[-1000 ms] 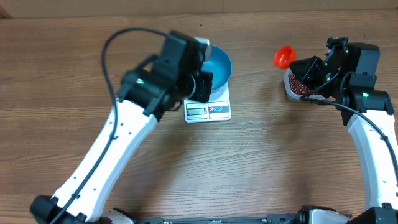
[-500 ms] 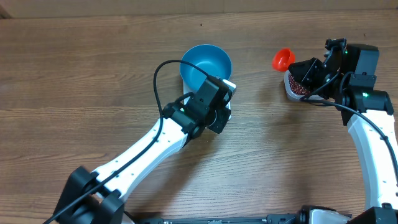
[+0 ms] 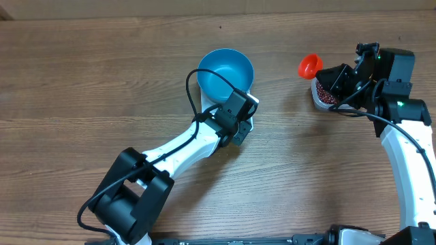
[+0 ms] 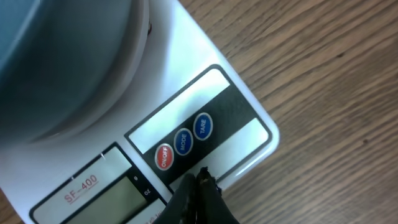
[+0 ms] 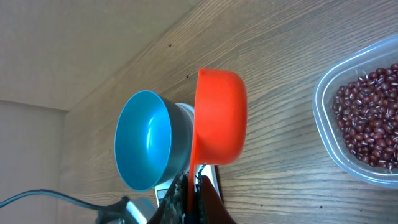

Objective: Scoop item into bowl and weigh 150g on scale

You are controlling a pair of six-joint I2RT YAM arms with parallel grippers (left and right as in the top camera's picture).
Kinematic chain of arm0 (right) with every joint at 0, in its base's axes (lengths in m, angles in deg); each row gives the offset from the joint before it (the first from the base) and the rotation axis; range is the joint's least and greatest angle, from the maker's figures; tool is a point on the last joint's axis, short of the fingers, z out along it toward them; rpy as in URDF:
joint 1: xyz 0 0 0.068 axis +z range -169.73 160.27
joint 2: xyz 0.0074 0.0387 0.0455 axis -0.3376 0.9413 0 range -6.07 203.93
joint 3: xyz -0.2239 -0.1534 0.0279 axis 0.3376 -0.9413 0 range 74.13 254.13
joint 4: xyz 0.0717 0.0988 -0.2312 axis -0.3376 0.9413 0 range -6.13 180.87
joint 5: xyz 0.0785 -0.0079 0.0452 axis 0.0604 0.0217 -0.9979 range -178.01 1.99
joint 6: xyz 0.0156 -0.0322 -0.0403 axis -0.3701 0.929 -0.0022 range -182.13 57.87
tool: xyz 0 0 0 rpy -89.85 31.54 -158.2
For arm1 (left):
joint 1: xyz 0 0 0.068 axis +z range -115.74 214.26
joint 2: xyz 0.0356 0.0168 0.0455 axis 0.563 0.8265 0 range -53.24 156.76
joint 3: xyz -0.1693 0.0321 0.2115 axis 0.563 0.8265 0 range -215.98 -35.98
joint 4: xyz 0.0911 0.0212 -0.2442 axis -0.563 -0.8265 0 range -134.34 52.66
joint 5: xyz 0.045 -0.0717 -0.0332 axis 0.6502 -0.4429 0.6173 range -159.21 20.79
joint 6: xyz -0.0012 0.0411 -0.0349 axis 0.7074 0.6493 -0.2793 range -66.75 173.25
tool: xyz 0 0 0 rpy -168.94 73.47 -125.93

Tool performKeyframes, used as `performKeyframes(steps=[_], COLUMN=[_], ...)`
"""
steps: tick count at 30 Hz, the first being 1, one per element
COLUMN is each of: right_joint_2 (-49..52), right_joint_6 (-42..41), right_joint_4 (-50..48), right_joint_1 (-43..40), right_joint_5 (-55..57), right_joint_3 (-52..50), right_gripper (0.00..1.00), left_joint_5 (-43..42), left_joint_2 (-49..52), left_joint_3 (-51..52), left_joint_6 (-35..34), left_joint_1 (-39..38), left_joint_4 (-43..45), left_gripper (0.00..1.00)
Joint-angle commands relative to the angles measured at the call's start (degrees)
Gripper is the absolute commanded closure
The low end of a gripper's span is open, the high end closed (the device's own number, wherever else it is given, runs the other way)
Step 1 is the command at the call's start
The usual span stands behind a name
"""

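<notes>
Two closed grippers, each shut for its own reason. The left gripper (image 4: 200, 182) has its jaws pressed together with nothing between them, which I judge makes one blunt point for prodding a button. The scale (image 4: 186, 62) lies ahead of those tips, with its row of buttons (image 4: 183, 142) just beyond them; I cannot tell whether the tips touch the panel. The scale's long axis runs away from the jaws at a slant, with the display and button edge nearest and the platform end farthest. On that far end sits the bowl (image 3: 228, 64), mouth up and showing no beans inside, so zeroing the reading with the bowl aboard looks like the step in hand.

The right gripper (image 5: 194, 186) is clamped on the handle of a red scoop (image 5: 221, 118). The scoop's long axis continues outward from the jaws, with the cup at the far end turned on its side, its hollow in sight from overhead. The beans (image 5: 370, 118) lie in a clear tub (image 5: 321, 93) off to one side of those jaws, well apart from the bowl and handy for dipping.
</notes>
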Motion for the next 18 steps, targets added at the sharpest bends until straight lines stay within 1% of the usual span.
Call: performKeyframes(steps=[1, 4, 8, 11, 16, 18], right_joint_2=[-0.17, -0.17, -0.17, -0.17, -0.17, -0.17], right_joint_6=[0.44, 0.44, 0.42, 0.42, 0.42, 0.42], right_joint_4=[-0.07, -0.07, -0.07, -0.07, -0.07, -0.07], right_joint_1=[-0.26, -0.26, -0.26, -0.26, -0.26, -0.26], right_joint_5=[-0.39, -0.39, -0.37, -0.33, 0.28, 0.28], right_joint_3=[1.42, 1.42, 1.42, 1.40, 1.40, 1.40], right_gripper=[0.96, 0.96, 0.96, 0.96, 0.96, 0.96], left_joint_5=[1.57, 1.60, 2.73, 5.31, 5.73, 7.78], left_joint_2=[1.51, 3.28, 4.04, 4.28, 4.28, 4.28], left_joint_3=[0.26, 0.26, 0.26, 0.26, 0.26, 0.26], left_joint_6=[2.78, 3.08, 2.84, 1.07, 0.20, -1.66], left_joint_1=[-0.26, -0.28, -0.28, -0.28, -0.28, -0.28], left_joint_4=[1.86, 3.72, 3.82, 3.85, 3.96, 4.07], left_gripper=[0.96, 0.96, 0.96, 0.96, 0.96, 0.96])
